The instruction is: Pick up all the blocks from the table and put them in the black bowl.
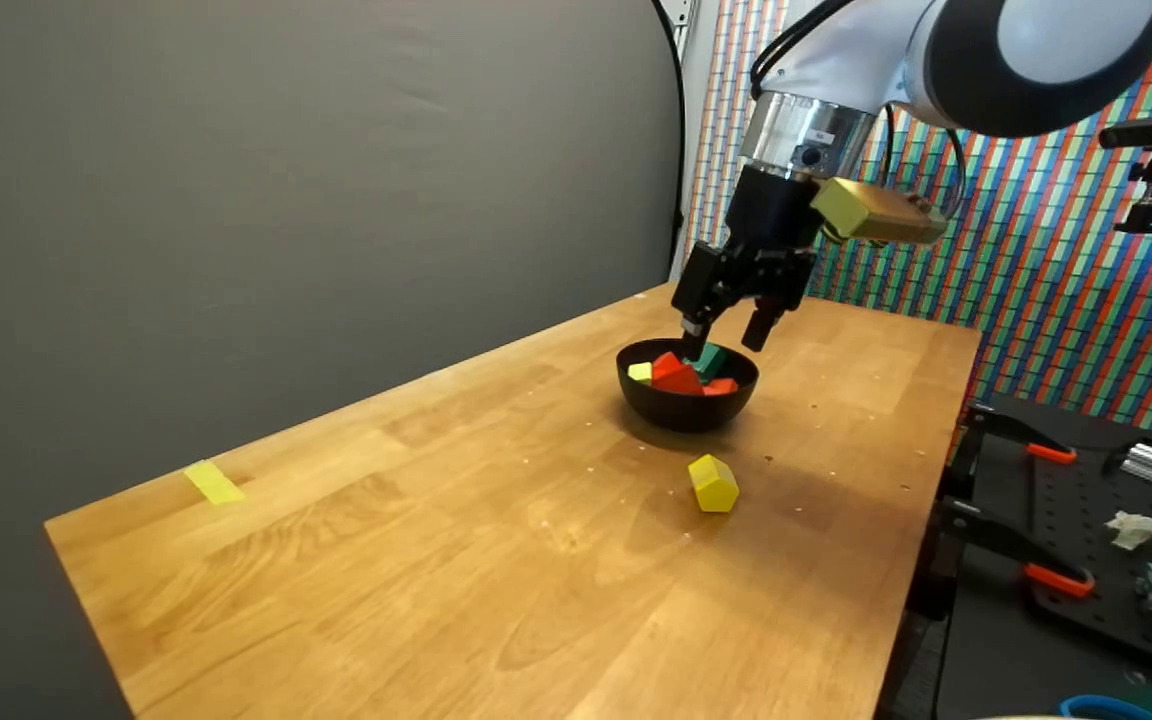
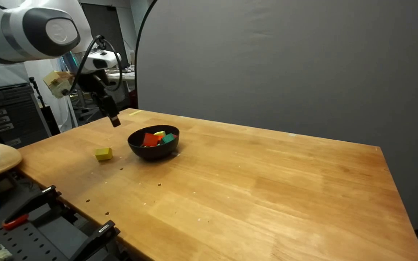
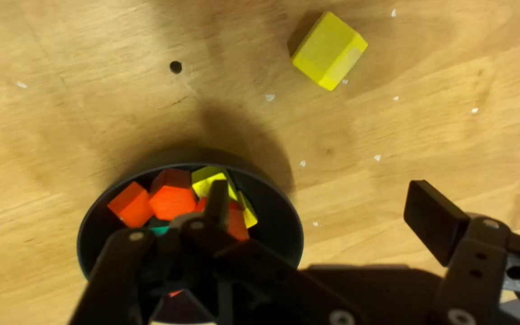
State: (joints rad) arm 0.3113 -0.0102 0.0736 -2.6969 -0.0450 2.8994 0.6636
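The black bowl [image 1: 671, 412] stands on the wood table [image 1: 416, 560] and holds several blocks. Red blocks [image 3: 172, 203], yellow blocks [image 3: 208, 183] and a green block [image 1: 708, 362] show inside it. The bowl also shows in an exterior view [image 2: 153, 154]. One yellow block [image 1: 714, 484] lies on the table beside the bowl; it is also in an exterior view [image 2: 103, 154] and the wrist view [image 3: 330, 51]. My gripper [image 3: 323, 205] is open and empty, above the table by the bowl. In the wrist view its left finger hides part of the bowl and its blocks.
A grey backdrop [image 1: 316, 200] stands along one table edge. Clamps with orange handles [image 1: 1016, 545] and a black perforated plate [image 1: 1086, 500] are at the opposite edge. A round wooden board [image 2: 4, 163] is near a table corner. Yellow tape [image 1: 215, 482] marks the table.
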